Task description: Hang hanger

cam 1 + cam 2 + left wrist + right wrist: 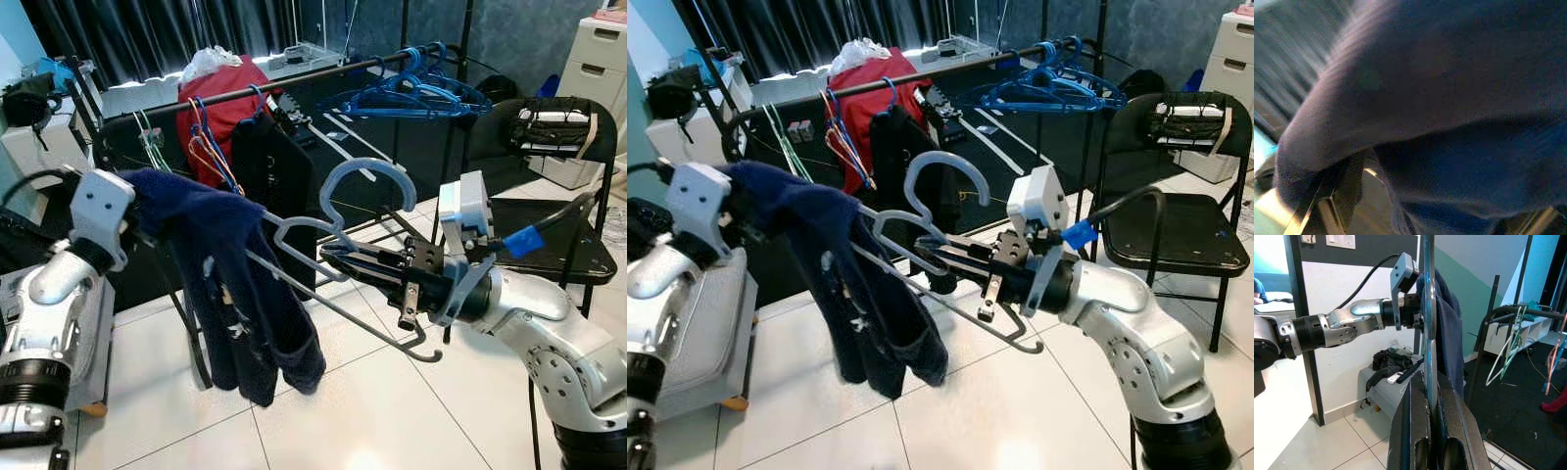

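Observation:
A grey plastic hanger (364, 164) carries a navy garment (230, 294) draped over its left half. My right gripper (338, 257) is shut on the hanger just below the hook, which stands upright above the fingers (1413, 431). The bare right end of the hanger bar (392, 338) juts out under the gripper. My left gripper (1418, 318) is at the hanger's far end, buried in the navy cloth (1440, 98). The black clothes rail (294, 83) runs across behind, well above and beyond the hanger.
On the rail hang a black garment (269, 166), thin wire hangers (211, 147) and a bunch of blue hangers (416, 93). A black folding chair (549, 245) stands at the right. White drawers (598, 69) are behind it. The floor is white tile (372, 411).

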Controlling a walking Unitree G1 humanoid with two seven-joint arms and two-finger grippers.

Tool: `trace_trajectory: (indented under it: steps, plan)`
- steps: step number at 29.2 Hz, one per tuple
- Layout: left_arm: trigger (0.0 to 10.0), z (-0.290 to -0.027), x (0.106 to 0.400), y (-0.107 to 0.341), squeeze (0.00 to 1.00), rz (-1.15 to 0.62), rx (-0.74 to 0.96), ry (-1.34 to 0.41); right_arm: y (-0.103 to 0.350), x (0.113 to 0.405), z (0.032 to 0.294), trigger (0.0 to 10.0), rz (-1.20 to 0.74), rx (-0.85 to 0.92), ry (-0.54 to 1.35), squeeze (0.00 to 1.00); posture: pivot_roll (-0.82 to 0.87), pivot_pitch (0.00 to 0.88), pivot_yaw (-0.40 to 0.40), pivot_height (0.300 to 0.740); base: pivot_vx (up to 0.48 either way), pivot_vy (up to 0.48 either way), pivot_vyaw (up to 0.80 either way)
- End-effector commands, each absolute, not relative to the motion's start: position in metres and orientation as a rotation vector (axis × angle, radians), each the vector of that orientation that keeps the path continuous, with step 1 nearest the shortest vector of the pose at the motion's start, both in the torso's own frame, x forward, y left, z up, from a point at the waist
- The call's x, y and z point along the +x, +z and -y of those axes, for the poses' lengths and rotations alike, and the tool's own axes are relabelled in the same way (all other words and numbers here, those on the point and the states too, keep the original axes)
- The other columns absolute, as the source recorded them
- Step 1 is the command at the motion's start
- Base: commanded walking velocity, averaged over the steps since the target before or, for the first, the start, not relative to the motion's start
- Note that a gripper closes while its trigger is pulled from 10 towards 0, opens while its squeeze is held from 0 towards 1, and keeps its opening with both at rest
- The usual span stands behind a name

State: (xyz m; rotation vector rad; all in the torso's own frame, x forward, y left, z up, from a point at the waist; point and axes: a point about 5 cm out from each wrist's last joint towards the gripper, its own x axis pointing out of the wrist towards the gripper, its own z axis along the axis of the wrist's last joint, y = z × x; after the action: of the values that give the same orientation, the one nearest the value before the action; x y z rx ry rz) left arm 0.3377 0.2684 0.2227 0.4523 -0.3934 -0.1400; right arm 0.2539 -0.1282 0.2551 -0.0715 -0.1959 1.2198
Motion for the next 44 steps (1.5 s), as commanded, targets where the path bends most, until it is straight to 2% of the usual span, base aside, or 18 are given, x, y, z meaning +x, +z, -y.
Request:
trace_trajectory:
  steps: [1, 9, 18, 26, 27, 29, 30, 34, 44]
  plan:
    - [10.0, -0.28, 0.336, 0.228, 0.0, 0.408, 0.469, -0.067, 0.259, 0.248, 0.125, 0.0, 0.219, -0.065, 1.249, 0.0, -0.11, 0.0, 0.112, 0.74, 0.0, 0.0, 0.0]
    - [10.0, -0.285, 0.335, 0.231, 0.0, 0.429, 0.479, 0.022, 0.258, 0.249, 0.123, 0.0, 0.218, -0.065, 1.258, 0.0, -0.11, 0.0, 0.109, 0.74, 0.0, 0.0, 0.0]
    - [10.0, -0.284, 0.336, 0.232, 0.0, 0.442, 0.491, 0.029, 0.258, 0.249, 0.122, 0.0, 0.215, -0.067, 1.264, 0.0, -0.11, 0.0, 0.108, 0.74, 0.0, 0.0, 0.0]
    - [10.0, -0.256, 0.34, 0.232, 0.0, 0.484, 0.487, -0.088, 0.256, 0.249, 0.121, 0.0, 0.208, -0.073, 1.268, 0.0, -0.11, 0.0, 0.109, 0.74, 0.0, 0.0, 0.0]
    - [6.5, -0.251, 0.341, 0.228, 0.0, 0.474, 0.498, -0.106, 0.256, 0.249, 0.121, 0.0, 0.207, -0.075, 1.267, 0.0, -0.11, 0.0, 0.109, 0.74, 0.0, 0.0, 0.0]
    - [6.5, -0.251, 0.341, 0.228, 0.0, 0.474, 0.498, -0.106, 0.256, 0.249, 0.121, 0.0, 0.207, -0.075, 1.267, 0.0, -0.11, 0.0, 0.109, 0.74, 0.0, 0.0, 0.0]
    - [0.0, -0.251, 0.342, 0.226, 0.0, 0.465, 0.503, -0.094, 0.255, 0.248, 0.121, 0.0, 0.197, -0.078, 1.27, 0.0, -0.11, 0.0, 0.112, 0.74, 0.0, 0.0, 0.0]
    - [0.0, -0.26, 0.342, 0.229, 0.0, 0.468, 0.51, -0.015, 0.245, 0.245, 0.12, 0.0, 0.148, -0.091, 1.283, 0.0, -0.11, 0.0, 0.112, 0.74, 0.0, 0.0, 0.0]
    - [0.0, -0.267, 0.343, 0.24, 0.0, 0.508, 0.482, 0.053, 0.235, 0.241, 0.114, 0.0, 0.108, -0.094, 1.296, 0.0, -0.11, 0.0, 0.114, 0.74, 0.0, 0.0, 0.0]
